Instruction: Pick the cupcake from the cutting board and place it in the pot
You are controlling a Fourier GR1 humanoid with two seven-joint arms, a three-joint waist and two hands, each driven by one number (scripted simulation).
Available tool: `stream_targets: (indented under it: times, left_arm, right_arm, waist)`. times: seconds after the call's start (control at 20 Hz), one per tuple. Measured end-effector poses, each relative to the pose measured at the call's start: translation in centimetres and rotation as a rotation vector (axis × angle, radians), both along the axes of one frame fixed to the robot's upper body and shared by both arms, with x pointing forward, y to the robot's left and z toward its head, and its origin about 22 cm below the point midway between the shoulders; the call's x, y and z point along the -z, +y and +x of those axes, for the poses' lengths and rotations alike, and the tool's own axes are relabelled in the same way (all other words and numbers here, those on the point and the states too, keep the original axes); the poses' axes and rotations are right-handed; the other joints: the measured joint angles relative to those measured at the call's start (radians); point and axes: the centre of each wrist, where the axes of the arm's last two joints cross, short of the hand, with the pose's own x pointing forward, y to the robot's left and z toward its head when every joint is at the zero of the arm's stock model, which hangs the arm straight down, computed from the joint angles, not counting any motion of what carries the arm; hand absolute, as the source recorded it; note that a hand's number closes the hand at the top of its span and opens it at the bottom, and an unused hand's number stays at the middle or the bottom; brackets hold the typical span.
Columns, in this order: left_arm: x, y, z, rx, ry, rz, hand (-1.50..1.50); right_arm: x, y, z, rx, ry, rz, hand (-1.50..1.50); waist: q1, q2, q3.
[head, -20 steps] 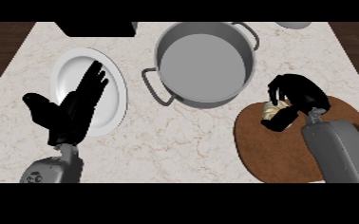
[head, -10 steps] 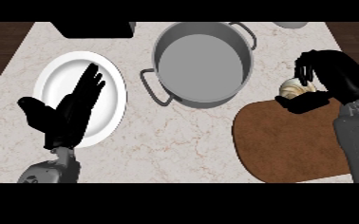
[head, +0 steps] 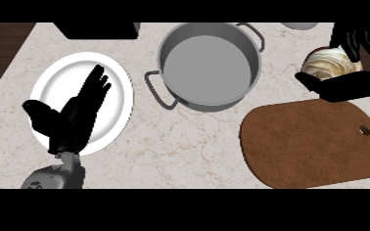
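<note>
The cupcake point(head: 329, 63), pale cream with swirled frosting, is up off the brown cutting board point(head: 311, 142) at the right edge of the head view. My right hand point(head: 347, 85) is shut on it, thumb below and fingers curled over its far side. The grey pot point(head: 209, 63) with two side handles stands to the left of the cupcake, nothing inside it. My left hand point(head: 72, 115) rests open, fingers straight, over the white plate point(head: 115, 78) at the left.
A dark block point(head: 98, 29) sits at the counter's back left. A pale round object point(head: 298, 25) shows at the back edge, right of the pot. Bare marble counter lies between the plate, pot and board.
My right hand has lifted the cupcake off the cutting board and carried it up and to the right, now beyond the board's far edge. The left hand has barely shifted.
</note>
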Motion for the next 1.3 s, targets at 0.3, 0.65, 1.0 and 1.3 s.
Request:
stream_targets:
  times: [0.3,0.65,1.0,1.3]
  left_arm:
    - [0.1,0.3,-0.2,0.008,-0.002,0.001,0.0]
    - [0.1,0.0,0.0,0.012,-0.008,-0.001,0.0]
    - [-0.2,0.3,0.8,0.017,-0.014,0.006,0.0]
    - [-0.5,0.0,0.6,0.016,-0.012,0.003,0.0]
  right_arm:
    - [-3.7,3.3,0.6,-0.051,-0.025,0.072,1.5]
    - [-5.2,7.7,4.3,-0.015,0.033,0.102,1.5]
    - [-2.9,10.9,8.2,0.003,0.094,0.084,1.5]
    - [0.5,12.9,10.7,-0.027,0.173,0.032,1.5]
  waist:
    - [0.008,0.002,0.0]
    - [0.016,0.005,0.0]
    - [0.016,0.007,0.0]
    - [0.021,0.009,0.0]
